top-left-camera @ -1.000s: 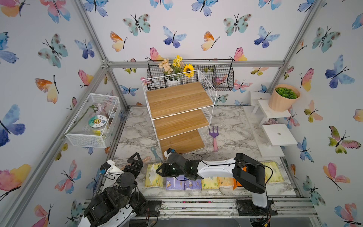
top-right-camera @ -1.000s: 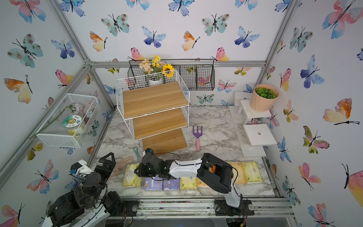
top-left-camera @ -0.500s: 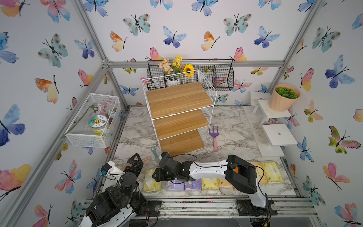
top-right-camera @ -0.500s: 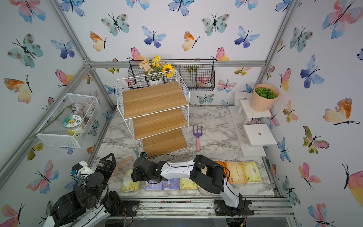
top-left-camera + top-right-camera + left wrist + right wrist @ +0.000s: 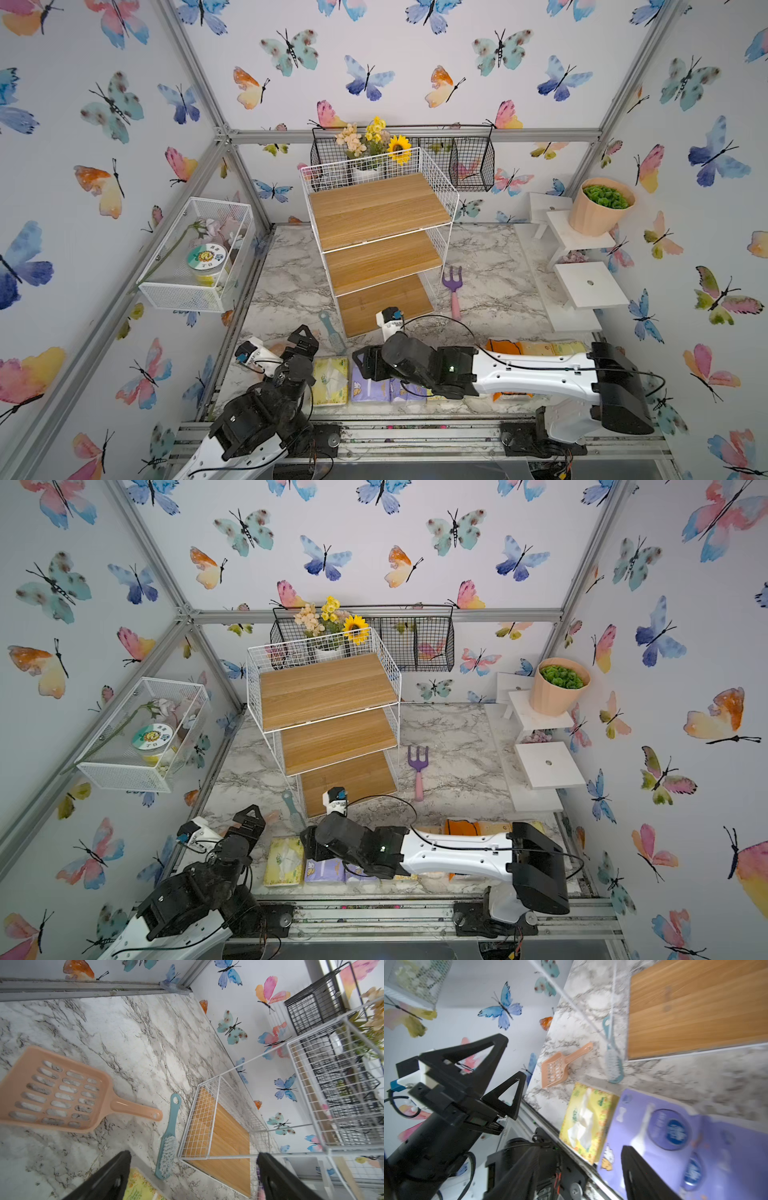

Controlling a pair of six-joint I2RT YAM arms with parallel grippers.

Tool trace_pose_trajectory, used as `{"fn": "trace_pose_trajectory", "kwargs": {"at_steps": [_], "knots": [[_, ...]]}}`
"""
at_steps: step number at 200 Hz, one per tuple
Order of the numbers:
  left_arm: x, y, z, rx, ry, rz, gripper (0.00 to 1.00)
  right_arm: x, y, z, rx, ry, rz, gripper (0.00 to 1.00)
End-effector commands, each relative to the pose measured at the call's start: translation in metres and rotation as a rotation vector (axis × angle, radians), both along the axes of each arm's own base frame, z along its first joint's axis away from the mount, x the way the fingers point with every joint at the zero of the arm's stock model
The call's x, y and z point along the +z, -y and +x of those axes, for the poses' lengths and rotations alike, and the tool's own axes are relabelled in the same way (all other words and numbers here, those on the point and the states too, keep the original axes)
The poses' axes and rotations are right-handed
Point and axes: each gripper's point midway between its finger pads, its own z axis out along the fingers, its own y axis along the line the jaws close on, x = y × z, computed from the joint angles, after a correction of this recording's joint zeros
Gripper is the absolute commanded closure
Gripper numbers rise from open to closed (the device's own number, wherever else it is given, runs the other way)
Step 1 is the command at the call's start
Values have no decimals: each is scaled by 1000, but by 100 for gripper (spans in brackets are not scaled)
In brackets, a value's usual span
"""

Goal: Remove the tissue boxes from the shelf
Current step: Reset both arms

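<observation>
The marble counter [image 5: 490,291] carries the white wire shelf [image 5: 376,216], with three wood-grain boards, toward its back edge. The right arm [image 5: 532,370] stretches along the front edge. Under it the tissue packs lie in a row, partly hidden: a pale yellow pack [image 5: 330,380] at the left end, a purple pack [image 5: 365,386] just beside it, and an orange pack [image 5: 500,345] farther right. The right gripper [image 5: 581,1148] hovers over the purple pack's left end, jaws apart, gripping nothing. The left gripper [image 5: 193,1153] stands wide and empty near the front left corner, by a peach slotted scoop [image 5: 54,1093] and a teal brush [image 5: 169,1142]. A purple garden fork [image 5: 453,286] lies just right of the shelf.
</observation>
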Motion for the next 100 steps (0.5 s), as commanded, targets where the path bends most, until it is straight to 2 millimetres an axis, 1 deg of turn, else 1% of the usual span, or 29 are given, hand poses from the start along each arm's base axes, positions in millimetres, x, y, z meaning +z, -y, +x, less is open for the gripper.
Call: {"fn": "trace_pose_trajectory", "kwargs": {"at_steps": [1,11,19,33,38,41,50,64,71,84,100], "knots": [[-8,12,13,-11,-4,31,1,-3,69,35,-210,189,-158,30],[-8,14,17,-6,-1,47,1,2,100,48,-293,247,-197,29],[-6,13,20,6,4,63,1,0,125,59,-344,273,-226,28],[2,12,29,5,23,97,0,-9,170,87,-422,237,-243,27],[5,11,34,4,28,99,0,-10,189,99,-464,233,-242,27],[7,11,37,0,31,98,0,-12,196,103,-464,224,-236,27],[12,10,46,-15,41,91,1,-5,222,117,-510,263,-231,26],[15,-2,59,-8,34,75,1,6,260,134,-591,345,-276,24],[14,-12,65,8,29,71,1,11,279,143,-641,387,-322,22],[14,-27,75,24,23,81,1,11,313,157,-722,454,-433,18],[13,-42,85,44,11,111,1,5,349,174,-802,503,-540,16]]}}
